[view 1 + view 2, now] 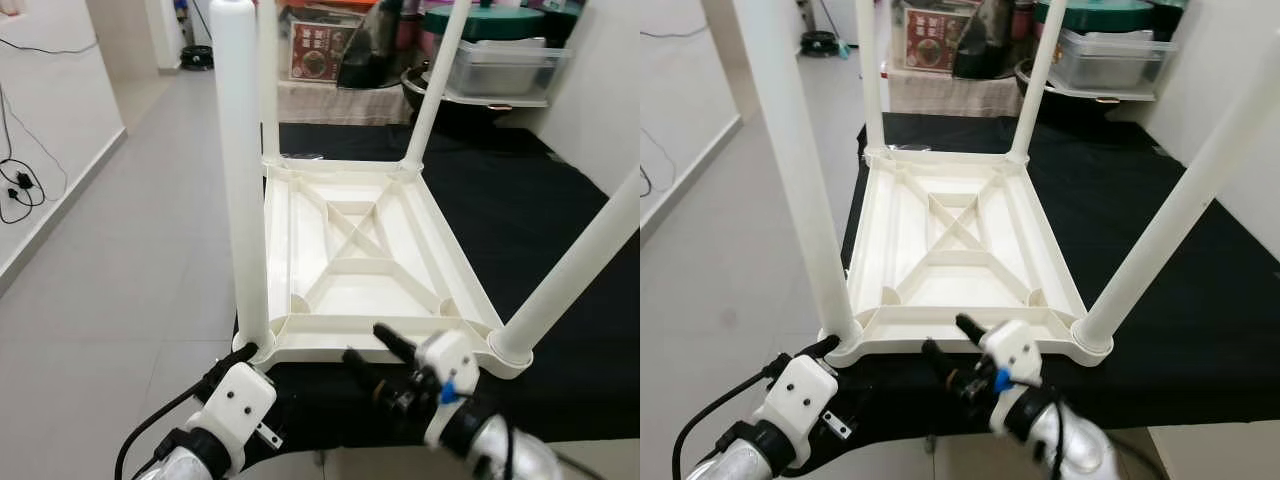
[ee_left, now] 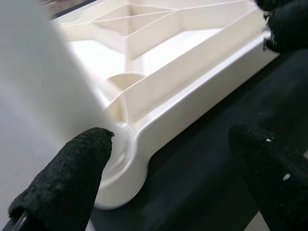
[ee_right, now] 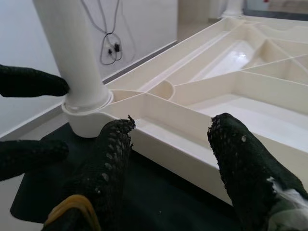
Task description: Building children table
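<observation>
Left eye view has the white plastic table (image 1: 355,255) lying upside down on a black mat (image 1: 560,230), its ribbed underside up and all 4 legs standing in their corner sockets. The near-left leg (image 1: 240,170) rises just ahead of the left gripper (image 2: 168,168), whose fingers are spread wide on either side of that corner socket; 1 pad looks to be touching the leg's base, though the close, blurred wrist picture makes that uncertain. The right gripper (image 1: 960,350) hovers at the near rim between the 2 front legs, fingers wide apart and holding nothing, tips just over the edge. The near-right leg (image 1: 1160,230) leans outward more than the others seem to, so it may not be fully seated.

Judging from this, the risk is in any push or lift at the near edge: a loose leg could tip out of its socket, or the light frame could slide on the mat. Behind stand a storage bin (image 1: 505,60) and a printed box (image 1: 325,48), well apart.
</observation>
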